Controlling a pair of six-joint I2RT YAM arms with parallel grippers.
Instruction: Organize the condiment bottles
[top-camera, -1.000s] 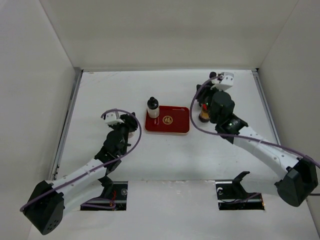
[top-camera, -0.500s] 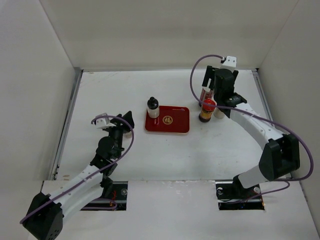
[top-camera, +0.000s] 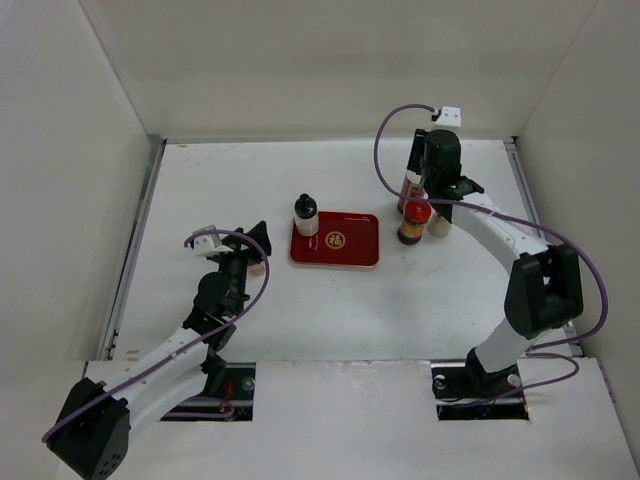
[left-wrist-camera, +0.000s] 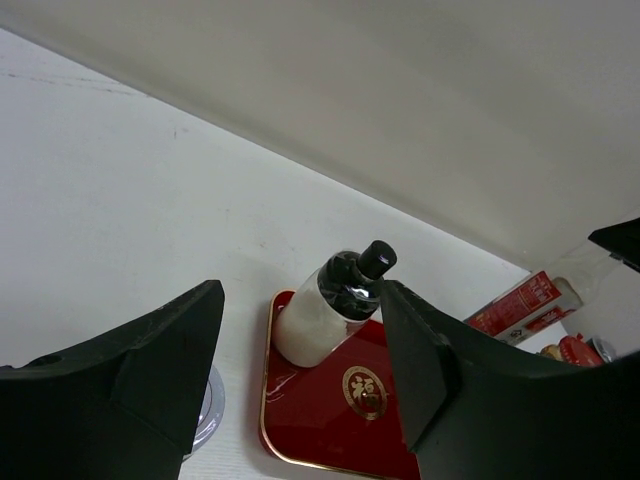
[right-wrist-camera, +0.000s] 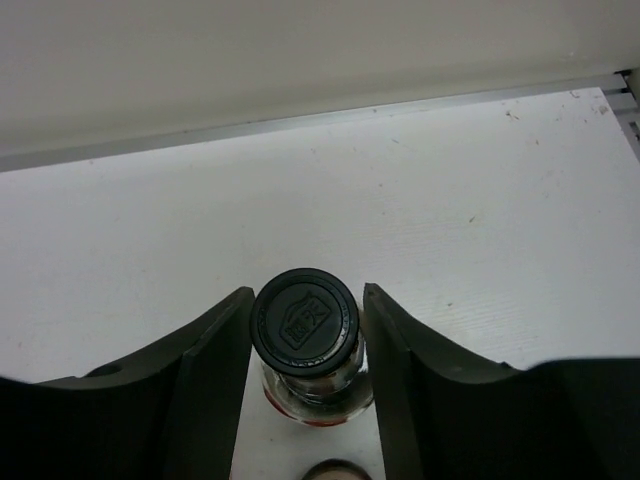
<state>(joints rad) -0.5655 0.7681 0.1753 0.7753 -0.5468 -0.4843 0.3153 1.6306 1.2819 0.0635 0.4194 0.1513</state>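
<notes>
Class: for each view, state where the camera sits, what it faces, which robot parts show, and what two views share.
Top external: above, behind; looks down on the table; left arm, right arm show.
Left wrist: low, facing the white bottle on the red tray; own fingers show.
Right wrist: looks down on the tall bottle's cap between its fingers.
Shared: top and left wrist show the tray.

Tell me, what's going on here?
A two-armed robot is tidying up. The right gripper straddles the tall bottle's cap at the far right; whether it grips yet is unclear. The left gripper hangs open near the shaker. One white bottle stands at the red tray's corner.
</notes>
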